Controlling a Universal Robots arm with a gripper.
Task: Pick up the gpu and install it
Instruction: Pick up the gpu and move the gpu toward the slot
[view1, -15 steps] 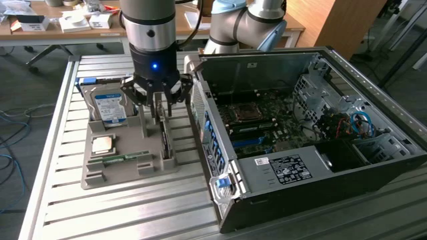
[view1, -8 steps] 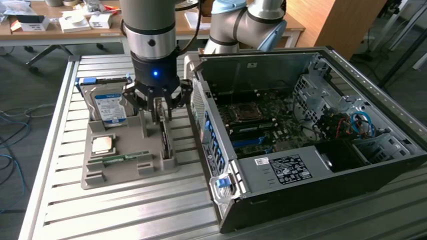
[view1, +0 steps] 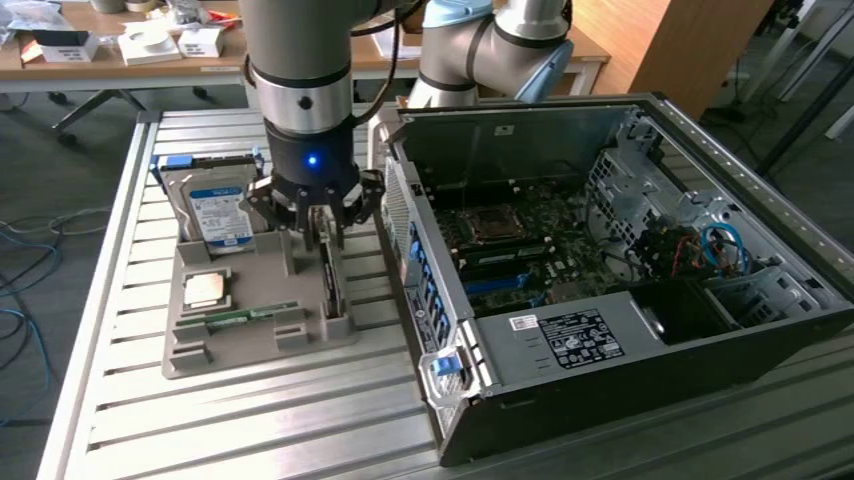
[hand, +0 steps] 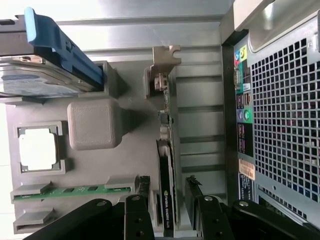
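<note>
The fingers (hand: 142, 200) are standing spread apart, one on each side of the gpu (hand: 167, 200), with a gap showing between each finger and the card, so they are gripping nothing. In the exterior view the fingers (view1: 318, 230) are pointing straight down over one end of the gpu (view1: 330, 285).

The card is standing on its long edge in a slot of a grey holder (view1: 254, 350), along the holder's edge that is facing the computer case (view1: 601, 330). Its pale metal bracket (hand: 165, 57) is sitting at the card's other end, away from the fingers.

Across the holder (hand: 130, 150), a blue-framed hard drive (view1: 220, 210) is standing upright at the corner away from the case. A processor chip (view1: 204, 288) is lying flat in a square recess, and a green RAM stick (view1: 240, 315) is lying in a narrow slot just beside it.

The holder is resting on a slatted metal tabletop (view1: 267, 420), just beside the case, which is lying with its open side up and its motherboard (view1: 514, 240) showing.
</note>
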